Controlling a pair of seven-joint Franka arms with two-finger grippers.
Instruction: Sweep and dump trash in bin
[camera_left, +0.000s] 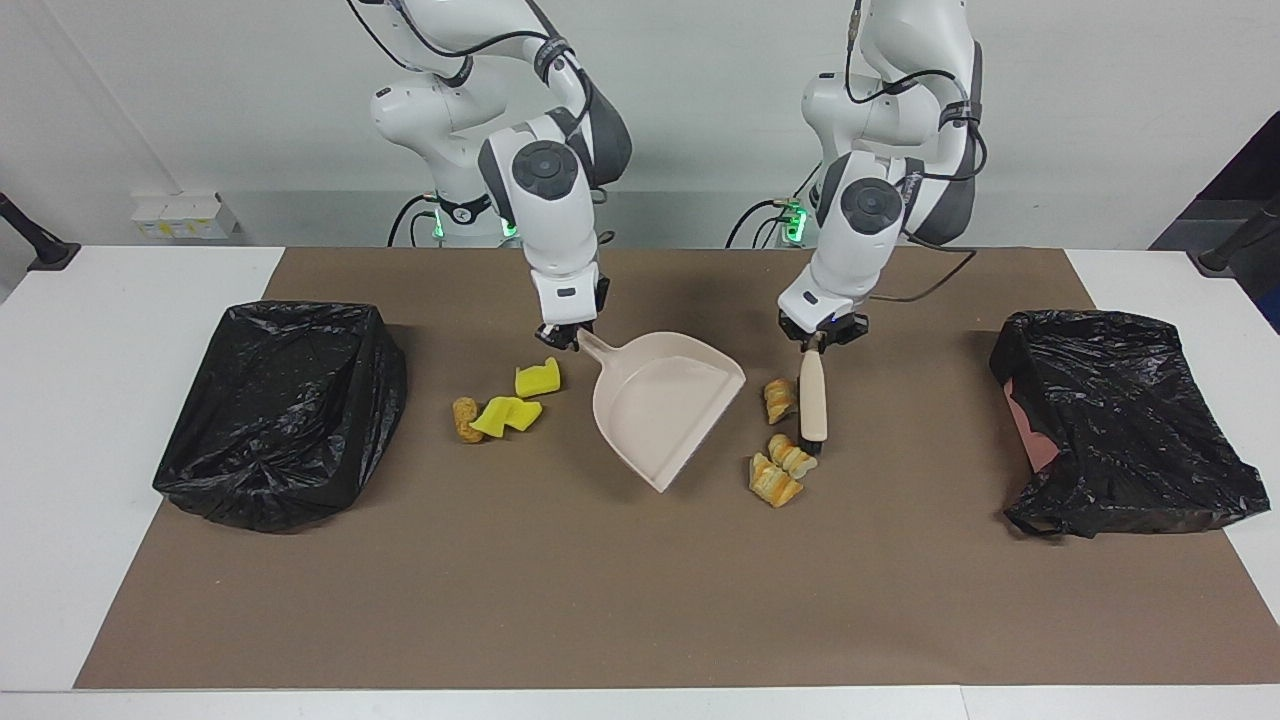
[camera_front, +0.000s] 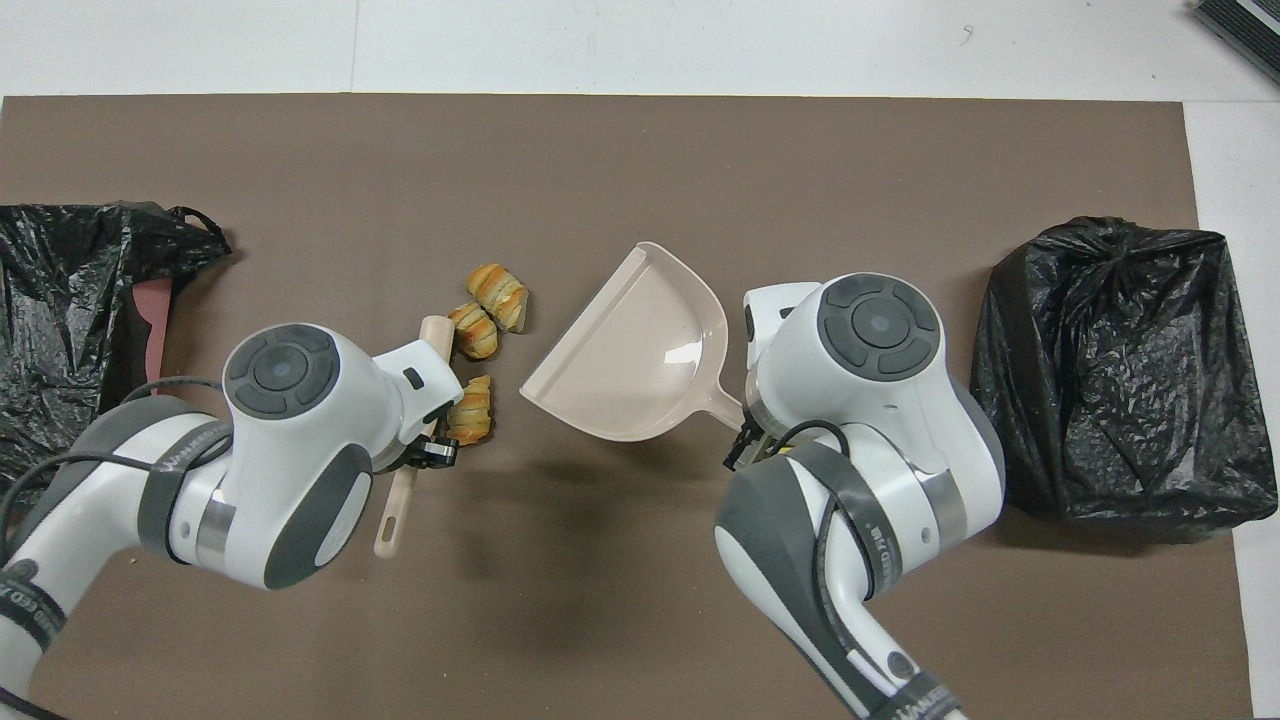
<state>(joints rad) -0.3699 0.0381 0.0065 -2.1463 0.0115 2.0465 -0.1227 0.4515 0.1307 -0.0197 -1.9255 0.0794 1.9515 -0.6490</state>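
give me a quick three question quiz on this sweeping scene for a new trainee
1. True or false: the dustpan already holds trash.
2. Which gripper holds the brush? A) left B) right
3. How many bread chunks lie beside the brush?

Key
1. False. The pan is empty.
2. A. The left gripper holds the brush; the right gripper holds the dustpan's handle.
3. Three, between brush and dustpan; the yellow pieces lie toward the right arm's end.

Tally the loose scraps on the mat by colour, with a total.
Golden-orange bread chunks: 3
Yellow sponge pieces: 3
Brown lump: 1
Total: 7
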